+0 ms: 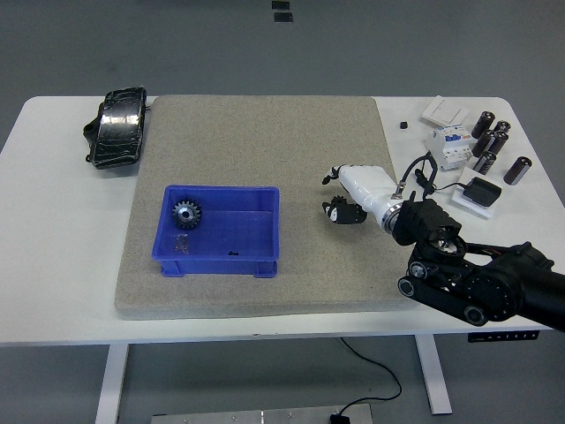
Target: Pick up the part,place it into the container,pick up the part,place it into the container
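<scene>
- My right hand (pixel 346 193) hangs over the grey mat (pixel 256 132), fingers loosely spread, thumb tucked under, holding nothing.
- Off to the hand's left sits the blue container (pixel 221 256), well apart from the fingers.
- The part, a dark gear (pixel 186 213), lies inside that container, in the far corner away from the hand.
- Some small dark bits (pixel 183 241) lie on the container floor next to the gear.
- Behind the hand, on the white worktop (pixel 53 265), I see a breaker (pixel 448 145), black cylinders (pixel 494 141) and a small black box (pixel 482 191).
- Far across the mat from the hand, a black pedal-like object (pixel 118 129) rests at the worktop's edge.
</scene>
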